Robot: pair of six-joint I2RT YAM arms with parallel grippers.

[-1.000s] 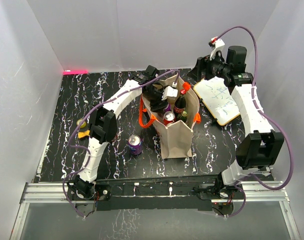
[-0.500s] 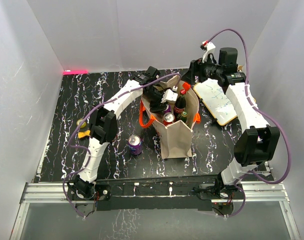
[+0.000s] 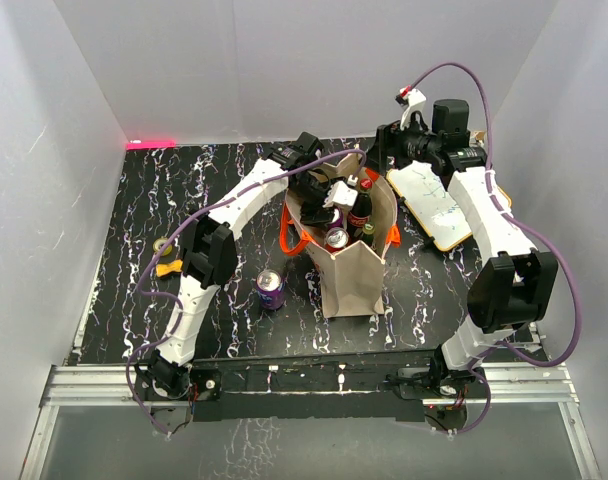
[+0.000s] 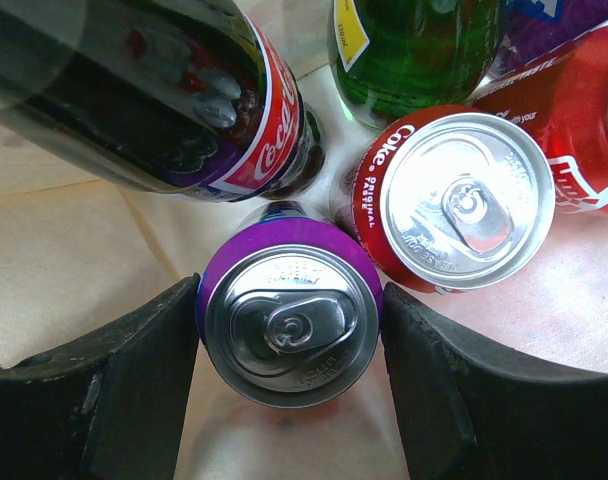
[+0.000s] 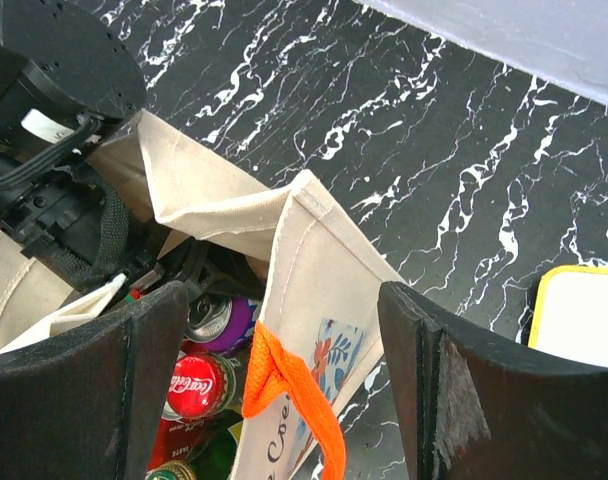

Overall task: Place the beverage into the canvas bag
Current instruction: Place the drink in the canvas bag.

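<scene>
Left gripper gripped a purple can deep inside the bag, not yet let go; right gripper gaped wide over its rim. 1 spare can stood on the table

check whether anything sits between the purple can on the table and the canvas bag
Nothing on the table between the purple can and the canvas bag. The bag's mouth is busy, though: the left arm reaches in, its jaws on another purple can.

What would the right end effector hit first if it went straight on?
Probably the canvas bag: its rim and orange handle lie straight ahead of the open right end effector, though depth is unclear.
</scene>
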